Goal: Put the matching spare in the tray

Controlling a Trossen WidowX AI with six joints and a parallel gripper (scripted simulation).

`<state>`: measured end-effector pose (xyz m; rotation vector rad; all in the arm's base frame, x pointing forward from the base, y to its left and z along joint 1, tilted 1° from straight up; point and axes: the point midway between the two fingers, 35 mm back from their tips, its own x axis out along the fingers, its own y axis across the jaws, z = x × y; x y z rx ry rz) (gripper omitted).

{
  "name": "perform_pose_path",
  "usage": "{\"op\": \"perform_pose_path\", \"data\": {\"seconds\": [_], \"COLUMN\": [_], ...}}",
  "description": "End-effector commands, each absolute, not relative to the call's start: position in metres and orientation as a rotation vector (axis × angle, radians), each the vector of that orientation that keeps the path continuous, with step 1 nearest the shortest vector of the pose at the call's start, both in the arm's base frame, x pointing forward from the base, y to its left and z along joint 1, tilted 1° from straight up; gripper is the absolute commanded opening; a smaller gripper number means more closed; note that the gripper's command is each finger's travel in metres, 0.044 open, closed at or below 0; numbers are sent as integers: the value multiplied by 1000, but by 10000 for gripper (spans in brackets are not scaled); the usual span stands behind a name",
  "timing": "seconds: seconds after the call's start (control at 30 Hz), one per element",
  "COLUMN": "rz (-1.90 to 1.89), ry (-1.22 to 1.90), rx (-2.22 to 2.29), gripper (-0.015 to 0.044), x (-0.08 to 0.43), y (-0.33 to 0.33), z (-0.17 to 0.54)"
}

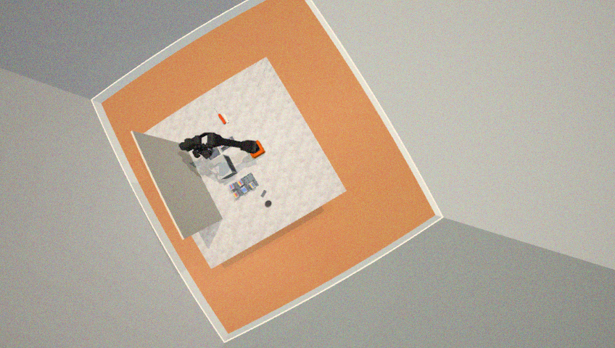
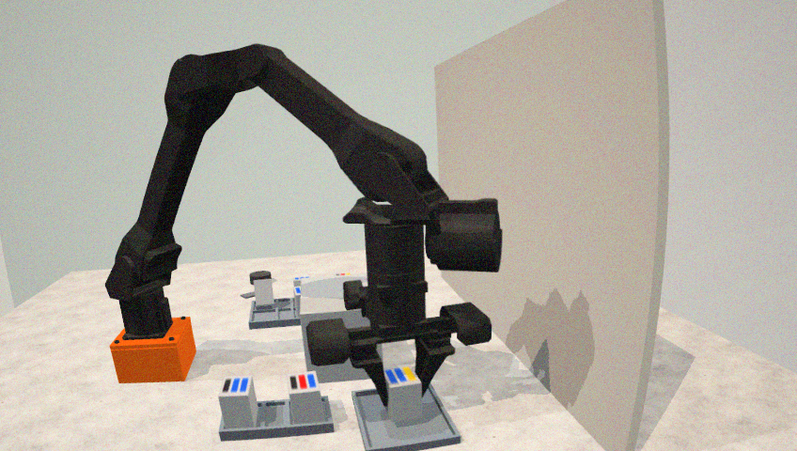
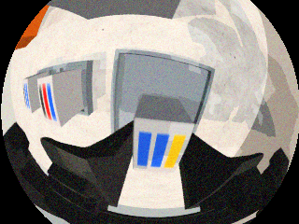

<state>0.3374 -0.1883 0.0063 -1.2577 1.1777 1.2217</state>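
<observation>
The tool (image 1: pixel 201 151) is barely legible from above, a dark mass beside the tall panel (image 1: pixel 172 185); spare and tray cannot be made out there. From the exterior view, the tool (image 2: pixel 403 365) points straight down, clamped on the blue-blue-yellow spare (image 2: pixel 403 394), which stands upright inside the grey tray (image 2: pixel 442 427), apparently touching its floor. The wrist view shows the spare (image 3: pixel 156 162) directly below the tool, with the tray (image 3: pixel 127 88) around it, so releasing probably only needs the fingers parted.
</observation>
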Motion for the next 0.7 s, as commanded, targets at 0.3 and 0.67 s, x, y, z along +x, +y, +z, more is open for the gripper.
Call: {"op": "perform_pose_path", "data": {"seconds": [0.3,0.67], "rz": [1221,1226], "ry": [1178,1179], "rx": [-1258,-1260], "gripper": [368,440], "x": [338,335], "y": [-188,-187], "z": [7,114]}}
